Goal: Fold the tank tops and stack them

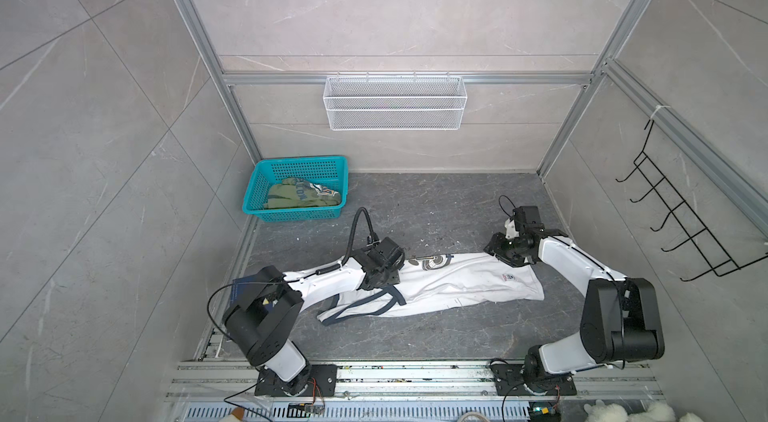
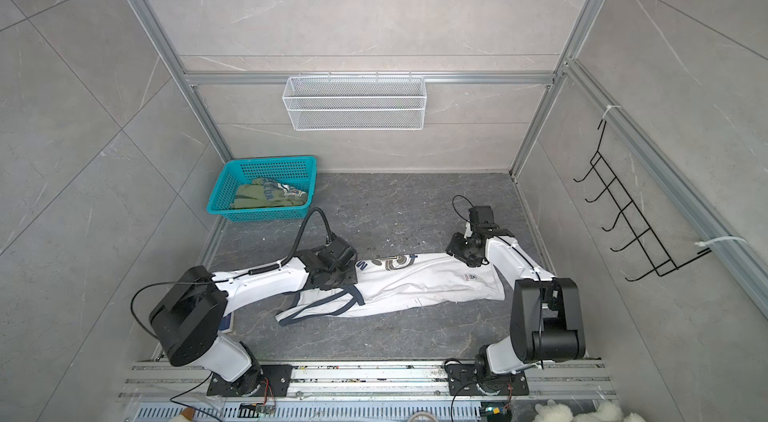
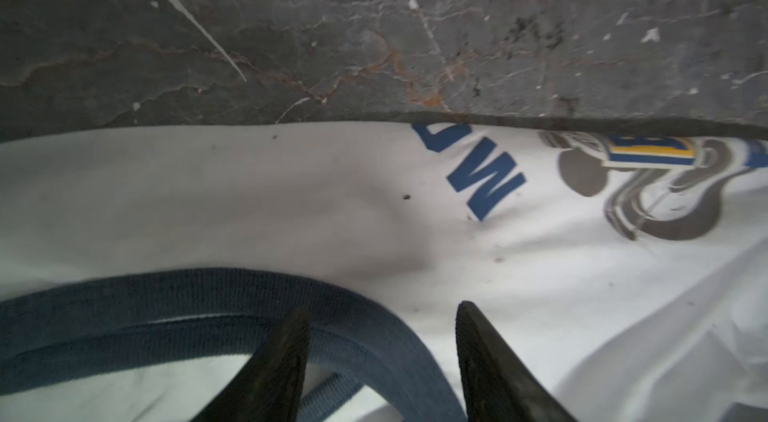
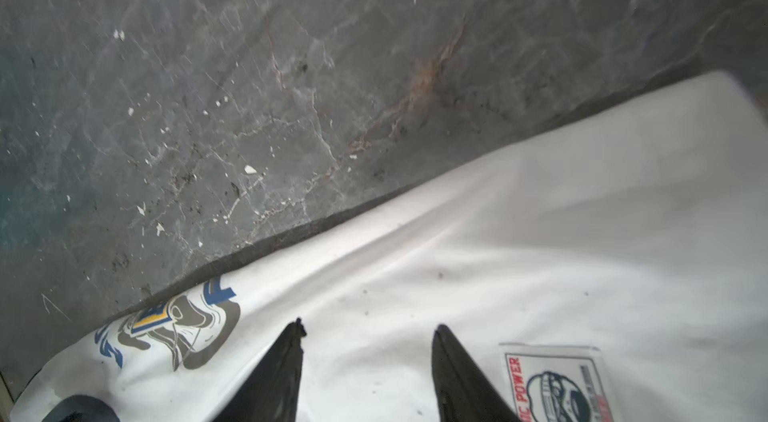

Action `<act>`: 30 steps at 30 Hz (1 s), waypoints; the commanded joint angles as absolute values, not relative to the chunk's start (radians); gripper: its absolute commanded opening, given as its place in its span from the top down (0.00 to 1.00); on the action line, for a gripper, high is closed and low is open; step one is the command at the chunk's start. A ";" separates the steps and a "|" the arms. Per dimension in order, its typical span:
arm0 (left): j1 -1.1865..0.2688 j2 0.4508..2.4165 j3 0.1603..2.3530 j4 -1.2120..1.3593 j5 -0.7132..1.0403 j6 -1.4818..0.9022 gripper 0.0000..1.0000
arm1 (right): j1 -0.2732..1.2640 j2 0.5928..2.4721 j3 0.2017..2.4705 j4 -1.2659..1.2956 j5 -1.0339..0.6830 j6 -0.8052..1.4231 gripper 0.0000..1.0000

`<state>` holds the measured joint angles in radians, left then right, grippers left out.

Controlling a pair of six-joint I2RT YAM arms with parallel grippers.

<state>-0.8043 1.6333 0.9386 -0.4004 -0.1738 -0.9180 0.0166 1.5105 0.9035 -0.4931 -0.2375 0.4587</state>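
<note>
Left wrist view: my left claw [image 3: 382, 308] stands open over the white tank top [image 3: 291, 200], at its navy trim [image 3: 124, 295]. My right claw [image 4: 369, 323] gapes empty over its other end, near the far edge. Bare table [image 1: 436, 208] lies beyond. The olive tank top [image 1: 291, 196] sits in the teal basket [image 1: 254, 187].

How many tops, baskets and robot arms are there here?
Tops: 2, white top and green top
Baskets: 2, teal basket and wire basket
Arms: 2, left arm and right arm
Total: 6
</note>
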 commanded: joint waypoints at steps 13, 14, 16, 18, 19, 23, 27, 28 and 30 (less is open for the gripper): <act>-0.723 2.021 1.333 -0.429 -0.126 -0.713 0.41 | -0.172 1.426 0.565 -0.325 -0.462 0.744 0.43; -0.722 2.056 1.383 -0.431 -0.113 -0.688 0.41 | -0.205 1.421 0.543 -0.321 -0.489 0.751 0.43; -0.722 2.126 1.483 -0.436 -0.083 -0.644 0.41 | -0.268 1.414 0.498 -0.309 -0.540 0.768 0.43; -0.722 2.202 1.608 -0.460 -0.062 -0.609 0.41 | -0.321 1.395 0.464 -0.312 -0.554 0.769 0.43; -0.722 2.235 1.650 -0.466 -0.046 -0.593 0.41 | -0.336 1.379 0.451 -0.318 -0.550 0.769 0.43; -0.718 2.412 1.930 -0.549 -0.002 -0.540 0.41 | -0.368 1.277 0.426 -0.382 -0.513 0.767 0.42; -0.716 2.483 2.158 -0.669 -0.035 -0.523 0.41 | -0.377 1.159 0.463 -0.492 -0.458 0.736 0.42; -0.718 2.478 2.208 -0.746 -0.100 -0.549 0.40 | -0.378 1.130 0.489 -0.519 -0.436 0.717 0.42; -0.750 2.442 2.296 -0.940 -0.231 -0.611 0.39 | -0.377 1.104 0.538 -0.561 -0.417 0.677 0.42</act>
<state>-0.7238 2.4882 2.1849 -0.6636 -0.1001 -0.5793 -0.3744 1.1416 0.4770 -0.4404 -0.4900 0.7315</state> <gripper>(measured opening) 0.606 0.582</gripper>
